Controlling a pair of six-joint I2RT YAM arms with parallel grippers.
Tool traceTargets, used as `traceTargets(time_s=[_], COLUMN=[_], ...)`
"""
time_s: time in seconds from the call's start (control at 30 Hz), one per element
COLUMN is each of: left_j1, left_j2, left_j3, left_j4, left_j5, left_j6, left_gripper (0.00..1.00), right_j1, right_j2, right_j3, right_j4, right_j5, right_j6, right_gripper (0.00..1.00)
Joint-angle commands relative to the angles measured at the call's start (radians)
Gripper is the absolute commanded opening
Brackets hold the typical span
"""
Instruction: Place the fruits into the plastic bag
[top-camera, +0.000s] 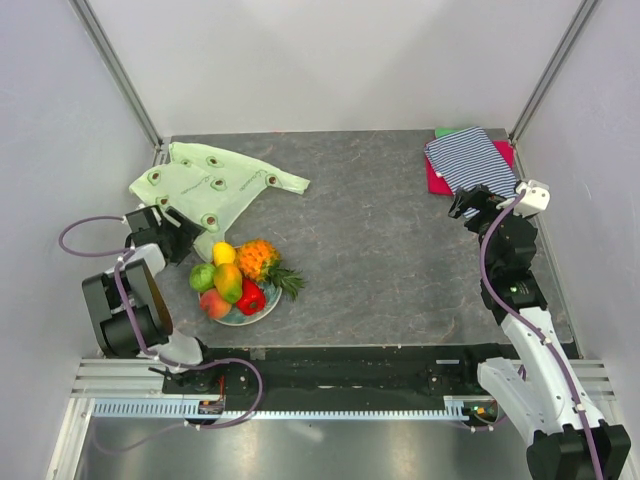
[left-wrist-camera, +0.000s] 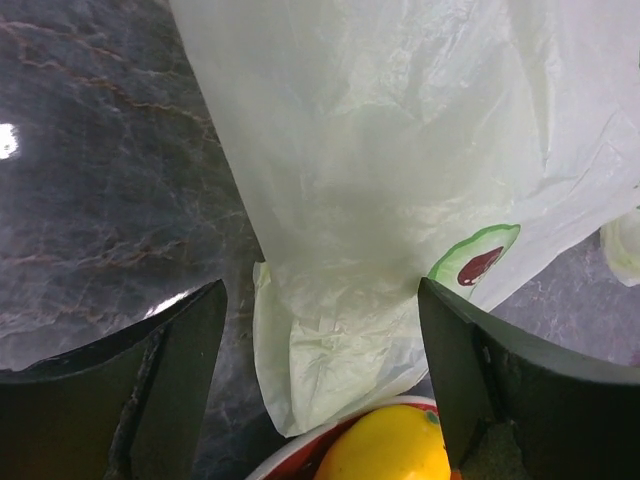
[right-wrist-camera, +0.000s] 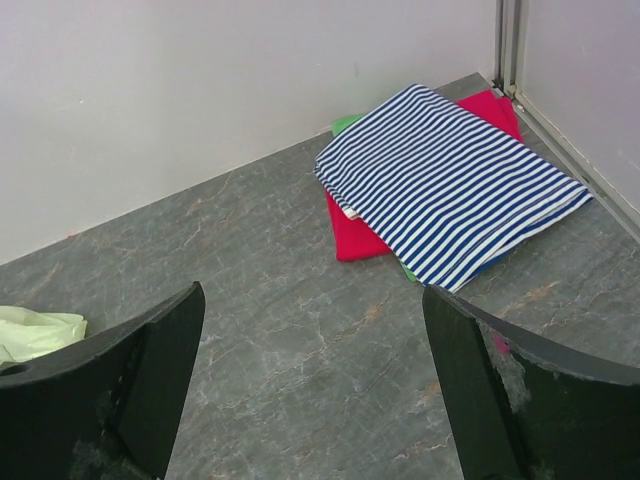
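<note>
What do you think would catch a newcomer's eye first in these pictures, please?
The bright heap of glossy toy fruits at the near left of the dark table draws the eye first. Just behind it, the pale green plastic bag lies mostly spread out, rumpled at its near edge. In the far right corner, a blue-and-white striped cloth lies folded on a piece of red fabric.

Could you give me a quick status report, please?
Left gripper open, straddling the plastic bag, nothing gripped. Right gripper open, empty, by the striped cloth. Fruits on the plate, none bagged. Nothing in the way.
</note>
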Motion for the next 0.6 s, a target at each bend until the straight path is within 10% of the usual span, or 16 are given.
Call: traceTargets(time_s=[0.0, 0.23, 0.37, 0.57], left_j1=[0.000, 0.000, -0.003, -0.026], left_j2=[0.076, 0.176, 0.237, 0.233], left_j3=[0.059, 0.114, 0.185, 0.263], left_j4=[0.112, 0.244, 0.289, 0.436], left_j5=[0.105, 0.260, 0.379, 0.490], left_j6=[0.018, 0.022, 0.007, -0.099], left_gripper=[0.82, 0.51, 0.08, 0.02], right_j1=[0.002, 0.002, 0.002, 0.002], right_j2=[-0.002, 0.004, 0.013, 0.033], right_j3=[0.017, 0.017, 0.031, 0.084], right_j4=[0.018, 0.013, 0.001, -0.031], right_j5=[-0.003, -0.007, -0.014, -0.032], right_j6=[0.007, 0.006, 0.004, 0.012], right_gripper=[0.98, 0.98, 0.98, 0.98])
